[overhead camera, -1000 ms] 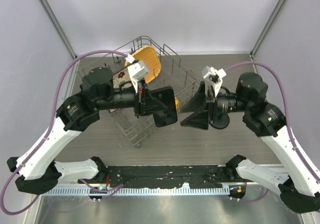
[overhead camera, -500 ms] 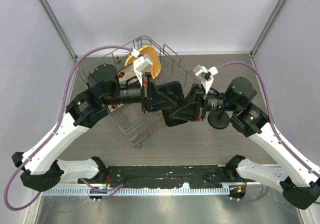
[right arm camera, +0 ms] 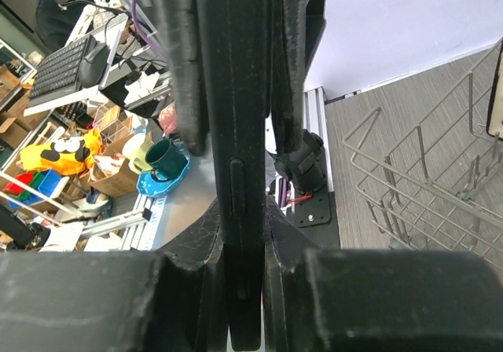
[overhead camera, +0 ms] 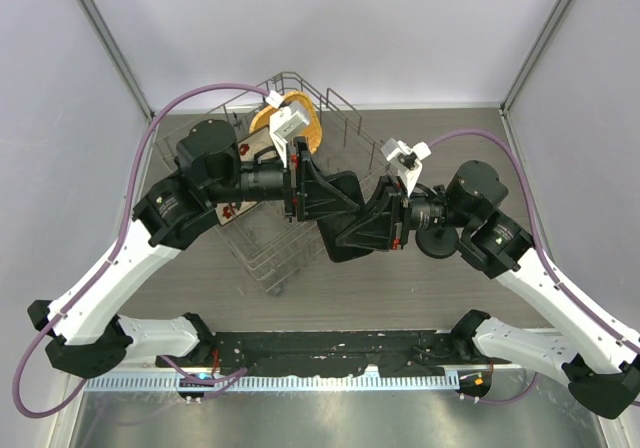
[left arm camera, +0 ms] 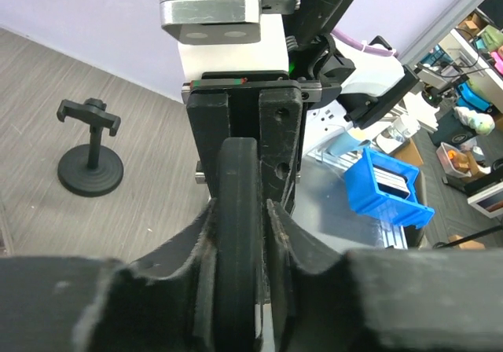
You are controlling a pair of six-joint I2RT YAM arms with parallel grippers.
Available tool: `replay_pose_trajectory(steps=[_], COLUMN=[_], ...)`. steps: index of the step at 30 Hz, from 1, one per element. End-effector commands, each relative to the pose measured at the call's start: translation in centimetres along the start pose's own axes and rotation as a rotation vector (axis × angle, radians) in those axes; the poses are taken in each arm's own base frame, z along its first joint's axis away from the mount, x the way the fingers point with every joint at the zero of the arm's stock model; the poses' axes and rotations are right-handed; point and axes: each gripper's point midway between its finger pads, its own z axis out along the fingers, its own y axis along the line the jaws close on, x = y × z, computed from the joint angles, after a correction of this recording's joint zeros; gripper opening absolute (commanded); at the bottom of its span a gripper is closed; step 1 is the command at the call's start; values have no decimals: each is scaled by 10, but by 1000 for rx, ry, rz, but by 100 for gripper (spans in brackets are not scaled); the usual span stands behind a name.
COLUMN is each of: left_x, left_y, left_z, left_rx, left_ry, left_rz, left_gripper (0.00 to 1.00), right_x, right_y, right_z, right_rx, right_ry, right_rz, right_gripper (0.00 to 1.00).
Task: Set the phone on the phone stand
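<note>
The phone (overhead camera: 342, 192), a flat black slab, hangs in the air over the table's middle, between my two grippers. My left gripper (overhead camera: 322, 194) reaches in from the left, and in its wrist view the phone (left arm camera: 236, 234) stands edge-on between the fingers (left arm camera: 277, 234), with a thin sliver of gap on the right side. From the right, my right gripper (overhead camera: 356, 224) is shut on the phone (right arm camera: 242, 132), both pads pressed on its faces. The phone stand (left arm camera: 91, 159) stands empty on the table. Its disc base (overhead camera: 437, 241) shows partly under my right arm.
A wire dish rack (overhead camera: 262, 253) stands at the back left, holding an orange plate (overhead camera: 297, 125) and a floral plate (overhead camera: 232, 154). The rack's wires (right arm camera: 416, 187) lie well below the grippers. Grey walls close off the back and sides.
My right gripper swung left from beside the stand, met the phone in my left gripper and closed on it. Both grippers then shifted slightly, the phone between them.
</note>
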Motion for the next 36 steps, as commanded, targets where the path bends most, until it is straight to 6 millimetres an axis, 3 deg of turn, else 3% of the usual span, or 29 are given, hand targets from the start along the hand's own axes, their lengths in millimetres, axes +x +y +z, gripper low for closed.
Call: replay_pose_trajectory(steps=[1, 5, 7, 9, 10, 11, 12, 13, 14, 17, 18, 20, 21, 22, 24, 25, 31, 34, 36], left_x=[-21, -20, -22, -27, -29, -31, -36, -39, -41, -47, -51, -58, -58, -62, -59, -53, -38, -32, -30], left_y=[-25, -23, -24, -20, -14, -9, 5, 11, 16, 35, 46, 57, 65, 74, 78, 77, 73, 72, 68], left_z=[-8, -6, -5, -7, -8, -11, -17, -22, -26, -42, -50, -63, -70, -80, -83, -80, -85, -91, -91], left_rx=[88, 89, 90, 52, 16, -27, -130, -176, -218, -365, -441, -535, -593, -668, -691, -672, -645, -648, -624], left_ry=[-48, -41, -51, -77, -91, -107, -142, -158, -168, -200, -224, -270, -282, -315, -313, -296, -265, -267, -270], left_rz=[73, 66, 67, 63, 59, 56, 56, 64, 69, 90, 92, 89, 76, 60, 52, 49, 67, 81, 93], left_gripper=[24, 13, 2, 0, 0, 0, 0, 0, 0, 0, 0, 0, 0, 0, 0, 0, 0, 0, 0], right_x=[-16, -16, -13, -12, -12, -9, -7, 10, 7, 26, 24, 37, 32, 47, 49, 55, 60, 62, 68], right_y=[12, 12, 9, -1, -9, -30, -38, -50, -64, -74, -88, -93, -108, -112, -121, -121, -144, -159, -170], right_z=[-2, -1, 0, 0, -1, -7, -14, -24, -37, -76, -96, -132, -167, -192, -249, -262, -266, -258, -267], right_rx=[-6, -7, 3, 53, 100, 234, 307, 397, 519, 727, 866, 1030, 1241, 1382, 1707, 1789, 1950, 1931, 1966], right_ry=[-42, -42, -32, -29, -29, -27, -25, 27, 8, 21, -25, -46, -120, -137, -247, -245, -68, -1, 71], right_rz=[-52, -50, -40, -36, -31, -10, -4, 46, 40, 74, 89, 122, 116, 192, 195, 201, 157, 136, 129], right_gripper=[1, 0, 1, 3, 16, 41, 49, 54, 60, 64, 65, 66, 66, 66, 66, 66, 66, 66, 66])
